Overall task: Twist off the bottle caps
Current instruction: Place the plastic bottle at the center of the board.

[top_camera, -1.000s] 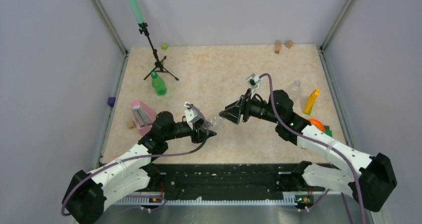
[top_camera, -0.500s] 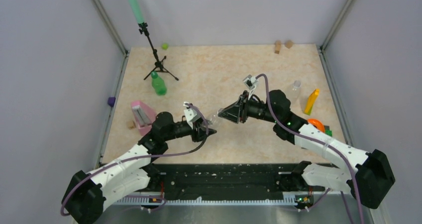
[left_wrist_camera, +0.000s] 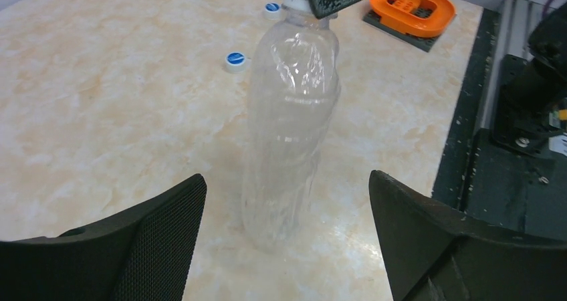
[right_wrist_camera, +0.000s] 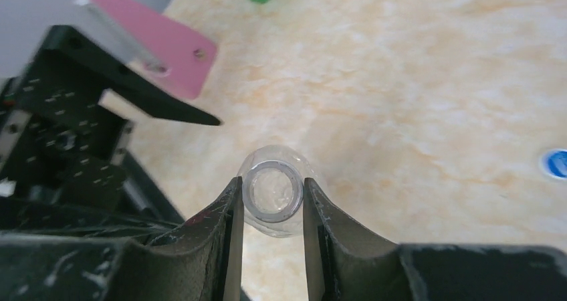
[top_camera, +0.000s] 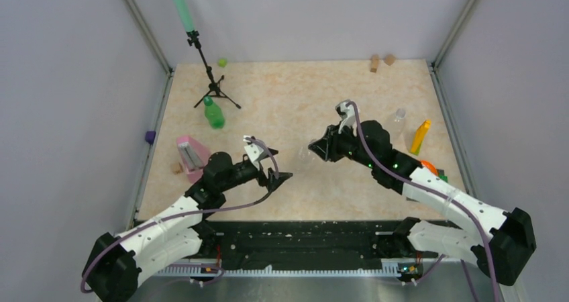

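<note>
A clear bottle hangs above the table with its mouth uncapped. My right gripper is shut on its neck from the side, with the bottle showing below the fingers. My left gripper is open; its fingers stand wide on either side of the bottle's lower body and do not touch it. Two blue caps lie on the table beyond it. From above, the left gripper and right gripper face each other. A green bottle and another clear bottle stand farther off.
A pink block lies by the left arm. A tripod stands at the back left near a lime lump. A yellow block and an orange ring are at the right. Wooden blocks sit at the far edge.
My left gripper opened, let go of the clear bottle and drew back a little. My right gripper shut on the neck and swung downward, so the bottle now hangs roughly upright.
</note>
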`<state>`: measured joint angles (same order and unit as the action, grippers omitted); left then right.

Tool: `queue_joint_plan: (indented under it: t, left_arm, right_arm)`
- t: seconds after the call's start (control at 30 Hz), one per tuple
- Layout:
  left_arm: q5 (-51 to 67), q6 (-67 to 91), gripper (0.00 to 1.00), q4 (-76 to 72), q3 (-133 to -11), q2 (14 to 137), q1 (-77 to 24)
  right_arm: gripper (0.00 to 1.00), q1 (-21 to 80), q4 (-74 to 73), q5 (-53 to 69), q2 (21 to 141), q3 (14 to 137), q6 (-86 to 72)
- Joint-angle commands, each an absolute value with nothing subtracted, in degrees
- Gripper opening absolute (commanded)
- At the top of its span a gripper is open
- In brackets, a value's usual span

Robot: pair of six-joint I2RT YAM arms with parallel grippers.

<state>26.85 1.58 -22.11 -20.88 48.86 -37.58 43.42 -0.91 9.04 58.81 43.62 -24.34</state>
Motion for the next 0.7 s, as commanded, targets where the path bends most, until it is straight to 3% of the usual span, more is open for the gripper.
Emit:
queue_joint_plan:
  t: [0.0, 0.27, 0.67]
  left_arm:
    - [16.8, 2.1, 0.92, -23.7, -19.6, 45.7, -37.7]
    - [6.7, 3.8, 0.93, -24.0, -16.5, 39.2, -37.7]
    - [5.3, 3.4, 0.93, -25.0, -14.3, 36.0, -37.6]
  right_arm:
    - [0.0, 44.1, -12.8, -12.0, 58.4, 51.9, -18.7]
    - [0.0, 43.2, -22.2, -34.2, 65.3, 60.8, -14.3]
    - [0.0, 36.1, -23.4, -30.1, 70.1, 61.4, -15.6]
